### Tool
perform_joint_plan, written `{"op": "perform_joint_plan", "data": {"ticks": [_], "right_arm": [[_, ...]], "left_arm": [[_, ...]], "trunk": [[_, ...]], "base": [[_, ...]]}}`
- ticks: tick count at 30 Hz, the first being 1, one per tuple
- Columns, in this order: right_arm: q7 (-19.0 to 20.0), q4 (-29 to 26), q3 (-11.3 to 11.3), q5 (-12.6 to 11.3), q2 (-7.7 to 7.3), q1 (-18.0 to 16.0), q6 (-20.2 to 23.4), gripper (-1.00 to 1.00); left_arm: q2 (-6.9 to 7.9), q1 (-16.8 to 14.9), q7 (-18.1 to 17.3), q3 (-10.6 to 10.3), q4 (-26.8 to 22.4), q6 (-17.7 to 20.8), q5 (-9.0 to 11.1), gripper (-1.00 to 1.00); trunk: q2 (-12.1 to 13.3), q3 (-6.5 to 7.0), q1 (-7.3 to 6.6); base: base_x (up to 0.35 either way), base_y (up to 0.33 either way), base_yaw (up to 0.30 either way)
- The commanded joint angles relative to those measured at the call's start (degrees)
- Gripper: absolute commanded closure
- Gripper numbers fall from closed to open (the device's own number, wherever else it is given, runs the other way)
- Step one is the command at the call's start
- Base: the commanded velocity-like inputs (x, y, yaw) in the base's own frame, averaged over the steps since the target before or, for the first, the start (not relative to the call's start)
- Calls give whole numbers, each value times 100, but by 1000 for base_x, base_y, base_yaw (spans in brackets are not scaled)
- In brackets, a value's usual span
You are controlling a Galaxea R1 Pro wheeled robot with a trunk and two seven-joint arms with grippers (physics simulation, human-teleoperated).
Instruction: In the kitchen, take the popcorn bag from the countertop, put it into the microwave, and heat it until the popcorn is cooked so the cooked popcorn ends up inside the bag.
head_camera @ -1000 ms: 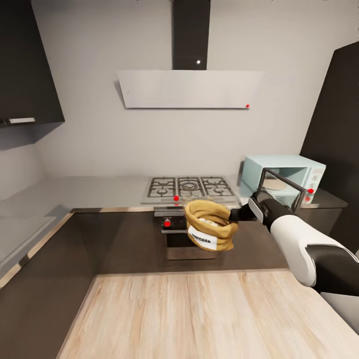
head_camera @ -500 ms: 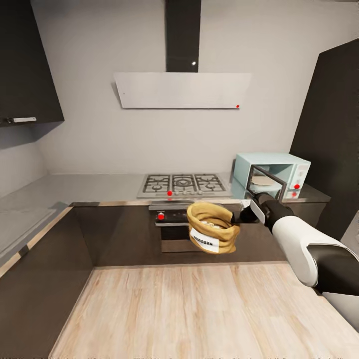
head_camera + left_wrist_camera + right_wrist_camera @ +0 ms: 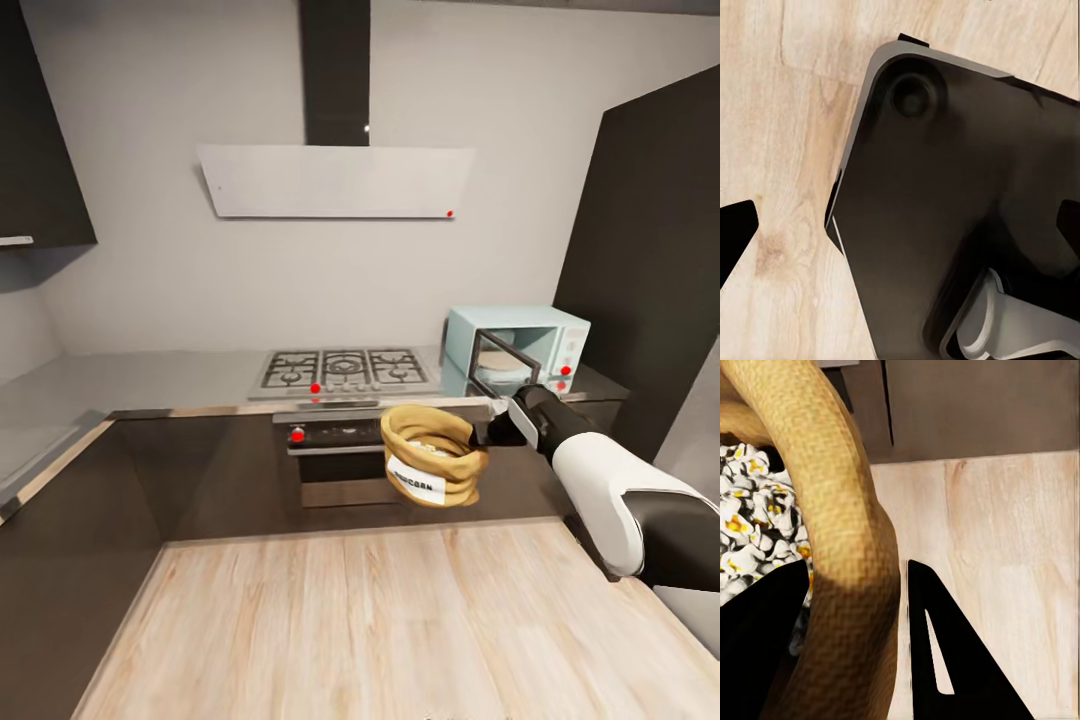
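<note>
The brown burlap popcorn bag (image 3: 430, 455) hangs in the air in front of the dark cabinet fronts, held by its rolled rim in my right gripper (image 3: 487, 432), which is shut on it. In the right wrist view the rim (image 3: 847, 532) runs between the two dark fingers, and the popcorn (image 3: 757, 532) inside looks white and puffed with yellow centres. The mint-blue microwave (image 3: 520, 345) stands on the grey countertop (image 3: 150, 380) behind and right of the bag, its glass door swung open. My left gripper (image 3: 904, 225) hangs open over my own dark base and the wood floor.
A steel gas hob (image 3: 345, 370) sits left of the microwave, with a built-in oven (image 3: 330, 460) below it and a white slanted hood (image 3: 335, 180) above. A tall dark cabinet (image 3: 650, 260) rises at the right. Light wood floor (image 3: 360, 620) lies between me and the cabinets.
The whole view has shifted: hob, hood and microwave slid left and look slightly smaller, so the camera moved. The bag stays held in my right gripper in the same place in the picture.
</note>
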Motion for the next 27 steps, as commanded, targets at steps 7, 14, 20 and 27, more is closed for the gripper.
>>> {"op": "perform_joint_plan", "data": {"ticks": [7, 14, 20, 27], "right_arm": [[-26, -8, 8, 38, -96, -4, 23, 100], [-30, -17, 21, 48, -192, -4, 23, 100], [-26, -17, 24, 52, -246, -4, 23, 100], [-31, -17, 23, 52, -247, -4, 20, 100]], "left_arm": [[0, -1, 12, -3, -5, -7, 26, -100], [-3, -1, 3, -25, -17, -7, 0, -100], [0, -1, 3, -4, -31, -7, 23, -100], [-9, -1, 10, 10, -35, -1, 15, -100]], "trunk": [[-8, 5, 2], [-8, 19, 2], [-8, 31, 2], [-8, 46, 2]], "base": [[0, 0, -280], [0, 0, -281], [0, 0, -281], [0, 0, -281]]}}
